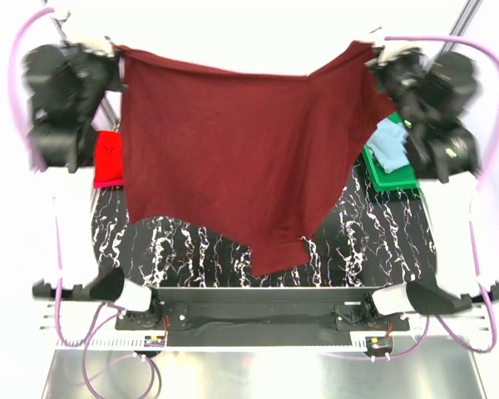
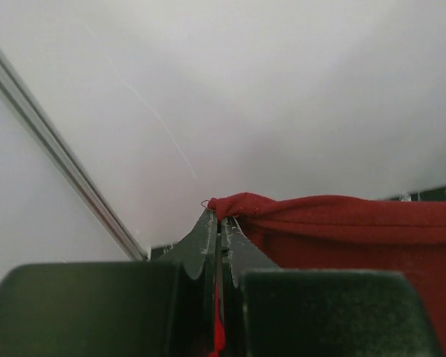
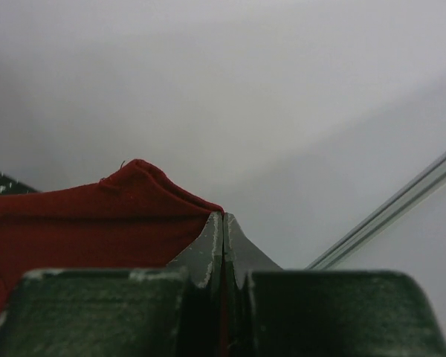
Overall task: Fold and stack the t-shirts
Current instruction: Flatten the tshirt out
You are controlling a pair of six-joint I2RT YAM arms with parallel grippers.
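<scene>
— Where is the maroon t-shirt [image 1: 233, 158] relative to the pincers?
— It is stretched between them. The left pincer [image 2: 219, 219] is clenched on one top corner, with cloth bunched at its tips. The right pincer [image 3: 223, 217] is clenched on the other corner, where a fold humps up just beside its fingers.
— And the rest of it?
— It hangs as a wide sheet above the bench [image 1: 382, 237]. The top edge sags between the two grips and the bottom edge slants down to a low point near the middle. I cannot tell whether that point touches the bench.
— What is at the sides?
— On the left edge a red t-shirt [image 1: 108, 154] lies on a pink t-shirt [image 1: 108, 180], partly hidden by the arm. On the right a grey-blue t-shirt [image 1: 391, 143] sits on a green tray [image 1: 387, 176].
— Any open room?
— Bare marbled bench shows below the hem, at both near corners.
</scene>
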